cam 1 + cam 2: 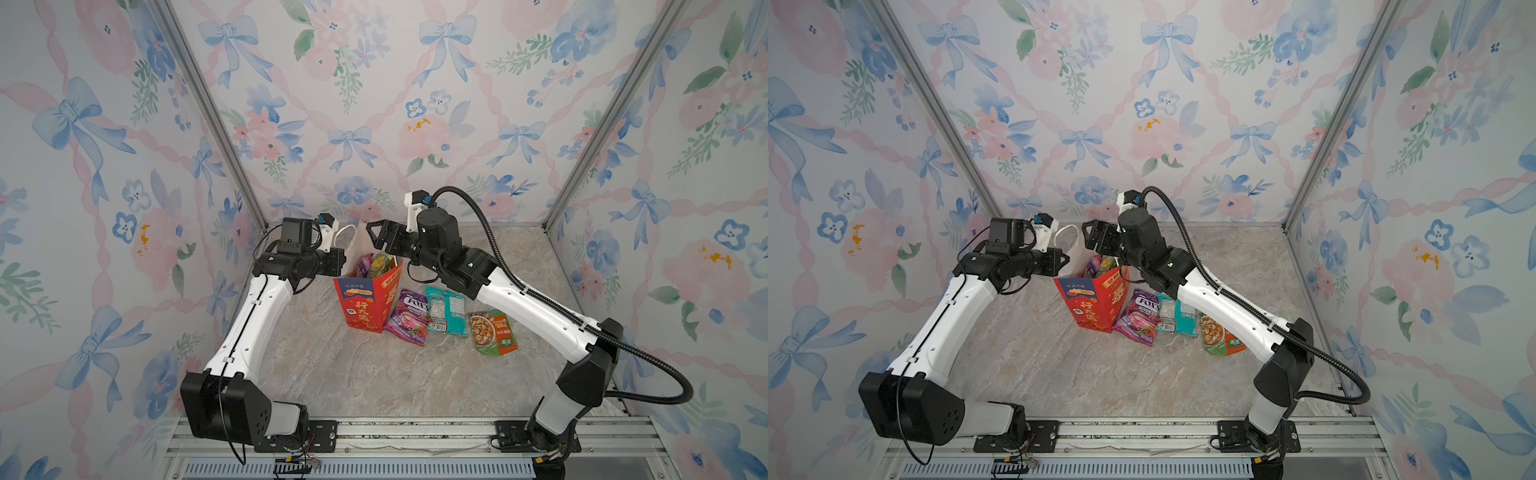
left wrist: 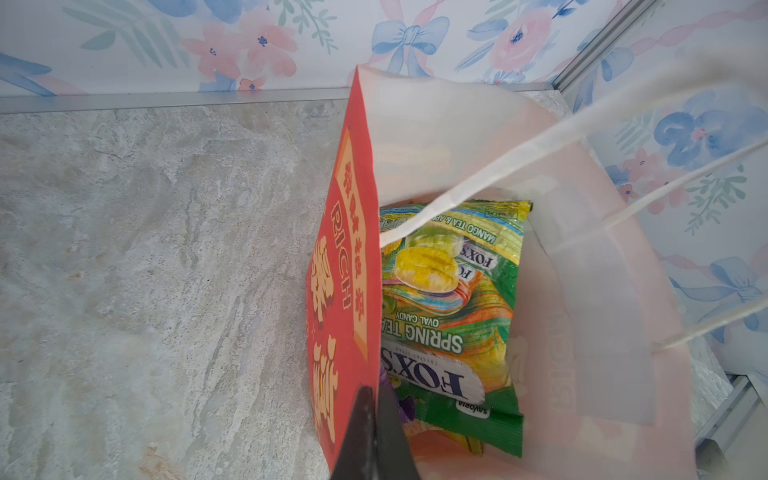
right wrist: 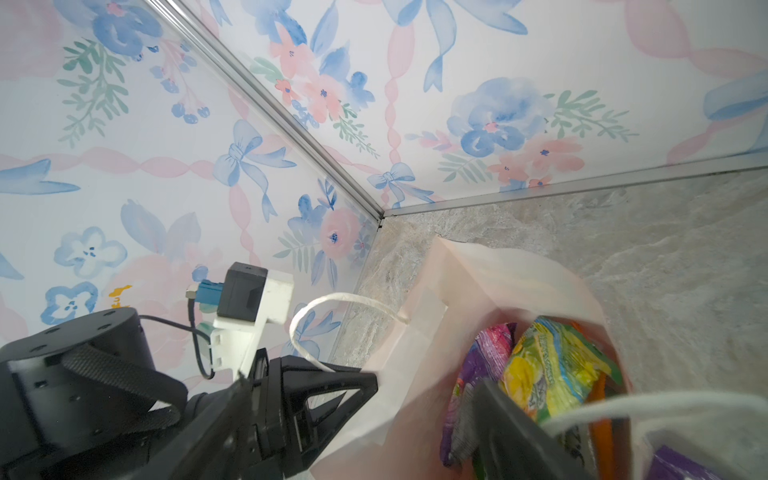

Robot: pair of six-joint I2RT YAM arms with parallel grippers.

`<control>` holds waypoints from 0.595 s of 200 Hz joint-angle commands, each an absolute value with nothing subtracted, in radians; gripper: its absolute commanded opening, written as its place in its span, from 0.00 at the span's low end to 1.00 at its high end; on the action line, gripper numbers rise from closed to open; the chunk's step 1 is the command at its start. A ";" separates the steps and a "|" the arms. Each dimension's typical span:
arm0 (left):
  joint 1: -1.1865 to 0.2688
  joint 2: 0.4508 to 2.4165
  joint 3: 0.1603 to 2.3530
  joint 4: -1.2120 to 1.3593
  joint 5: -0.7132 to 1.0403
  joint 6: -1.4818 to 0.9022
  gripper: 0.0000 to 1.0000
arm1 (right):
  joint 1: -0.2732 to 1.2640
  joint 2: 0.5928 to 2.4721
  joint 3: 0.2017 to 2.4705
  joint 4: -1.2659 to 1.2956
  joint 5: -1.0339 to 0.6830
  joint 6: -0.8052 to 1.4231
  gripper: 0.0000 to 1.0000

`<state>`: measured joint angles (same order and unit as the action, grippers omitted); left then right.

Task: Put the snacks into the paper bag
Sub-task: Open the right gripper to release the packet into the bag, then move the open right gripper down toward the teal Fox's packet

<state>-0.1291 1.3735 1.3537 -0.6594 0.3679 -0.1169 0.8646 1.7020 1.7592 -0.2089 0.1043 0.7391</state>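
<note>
Drop step, we reckon: right gripper (image 3: 428, 384) gapes empty over the paper bag (image 1: 361, 307), left gripper (image 2: 372, 395) pinches its rim. One green and one purple packet (image 2: 453, 307) sit inside; three snacks (image 1: 446, 311) lie beside the bag. Next, we'd fetch the purple packet (image 1: 409, 316) nearest it.

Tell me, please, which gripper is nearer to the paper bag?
Left. The left gripper is shut on the rim of the paper bag, touching it. The right gripper hangs open above the mouth, holding nothing.

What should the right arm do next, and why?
Probably lift the right pincer away from the paper bag, toward the purple packet beside it: its jaws stand open, the green packet lies inside, and the left pincer pins the rim.
</note>
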 commanded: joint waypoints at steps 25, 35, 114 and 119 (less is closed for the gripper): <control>-0.121 1.353 1.339 -0.675 0.385 -0.116 0.00 | 0.853 1.612 1.732 -0.266 0.036 0.656 0.96; -0.121 1.352 1.339 -0.675 0.385 -0.115 0.00 | 0.850 1.585 1.703 -0.263 0.026 0.644 0.97; -0.121 1.354 1.344 -0.675 0.385 -0.120 0.00 | 0.756 1.270 1.327 -0.381 0.045 0.604 0.99; -0.121 1.355 1.344 -0.675 0.385 -0.121 0.00 | 0.746 1.250 1.302 -0.402 0.063 0.605 0.99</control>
<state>-0.1291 1.3735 1.3537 -0.6594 0.3679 -0.1169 0.7780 1.3373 1.4002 -0.3027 0.0189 0.6205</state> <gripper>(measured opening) 0.047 0.989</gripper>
